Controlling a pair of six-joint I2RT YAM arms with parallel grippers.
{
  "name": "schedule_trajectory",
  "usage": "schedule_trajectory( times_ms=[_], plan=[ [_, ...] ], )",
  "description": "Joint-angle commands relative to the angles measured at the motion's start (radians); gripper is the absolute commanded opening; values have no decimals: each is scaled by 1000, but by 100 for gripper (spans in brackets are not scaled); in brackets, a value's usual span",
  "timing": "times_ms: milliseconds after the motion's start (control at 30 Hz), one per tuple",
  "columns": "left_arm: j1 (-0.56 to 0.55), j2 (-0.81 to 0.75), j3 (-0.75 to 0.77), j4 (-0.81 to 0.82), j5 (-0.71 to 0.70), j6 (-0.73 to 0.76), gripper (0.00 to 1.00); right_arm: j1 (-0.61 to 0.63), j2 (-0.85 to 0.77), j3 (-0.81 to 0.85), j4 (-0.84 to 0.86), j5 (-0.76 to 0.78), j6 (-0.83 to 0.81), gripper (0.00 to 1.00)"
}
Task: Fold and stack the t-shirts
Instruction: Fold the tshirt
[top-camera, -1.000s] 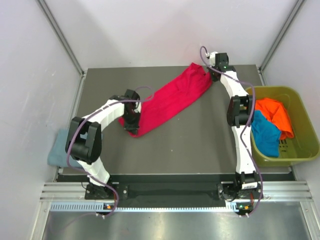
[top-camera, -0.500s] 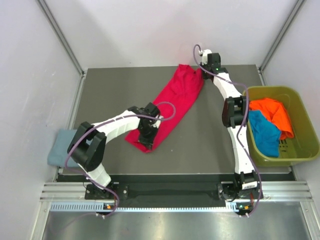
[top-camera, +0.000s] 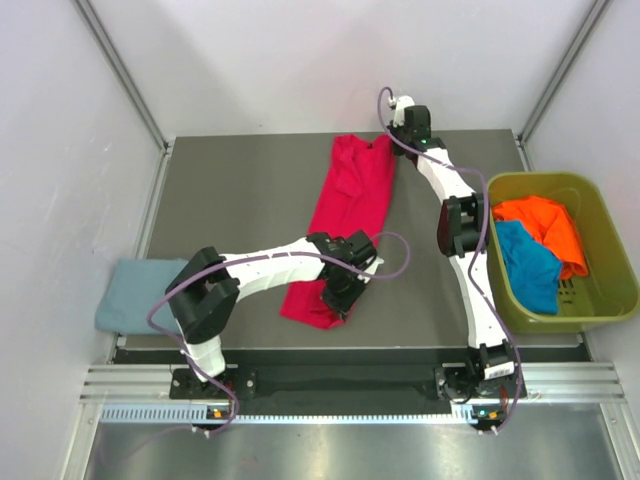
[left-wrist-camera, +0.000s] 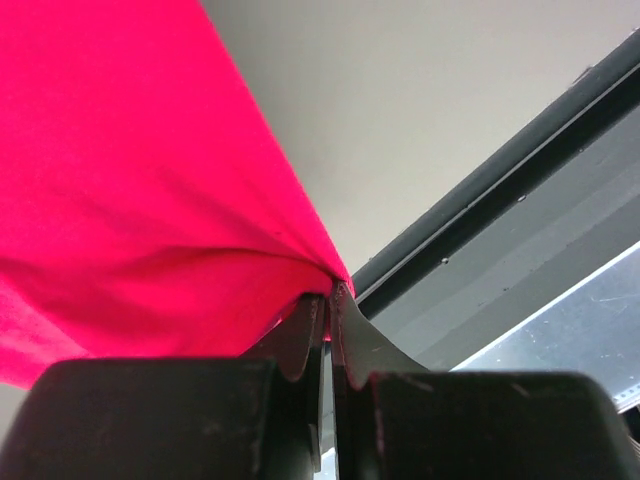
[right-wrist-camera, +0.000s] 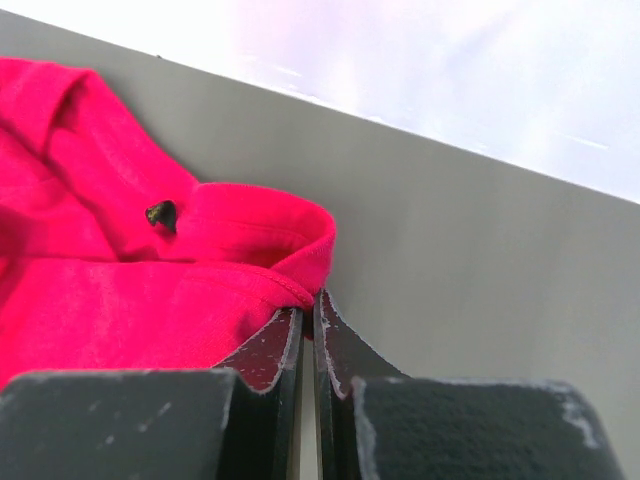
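Crimson t-shirt (top-camera: 350, 200) stretched down frame centre on the tabletop (top-camera: 230, 190), ends pinched in the closed left end effector (left-wrist-camera: 328, 300) and closed right end effector (right-wrist-camera: 308, 305), probably to draw it flat for folding. Four shirts counted: this one, one folded grey-blue t-shirt (top-camera: 135, 292) at lower left, one orange t-shirt (top-camera: 548, 222) and one turquoise t-shirt (top-camera: 528, 268) in the one olive bin (top-camera: 612, 290) at right.

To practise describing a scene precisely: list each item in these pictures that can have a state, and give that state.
Red t-shirt, stretched lengthwise over the table, gripped at both ends.
Grey-blue t-shirt, folded, at the table's left edge.
Orange t-shirt, crumpled in the bin.
Turquoise t-shirt, crumpled in the bin.
Bin, upright, holding two shirts.
Left end effector, shut on red t-shirt.
Right end effector, shut on red t-shirt.
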Motion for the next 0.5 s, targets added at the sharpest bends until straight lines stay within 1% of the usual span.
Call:
schedule_trajectory(
  times_ms=[0, 100, 233, 467],
  plan=[
    [-26, 4, 51, 1, 3, 6, 0, 4, -4, 55, 75, 9, 16, 0],
    [-62, 23, 94, 8, -38, 45, 0, 4, -2, 50, 90, 19, 18, 0],
    [-96, 68, 186, 19, -55, 98, 0, 14, -1, 49, 110, 21, 5, 0],
    [-179, 103, 245, 21, -95, 129, 0, 18, 15, 69, 146, 27, 2, 0]
  ],
)
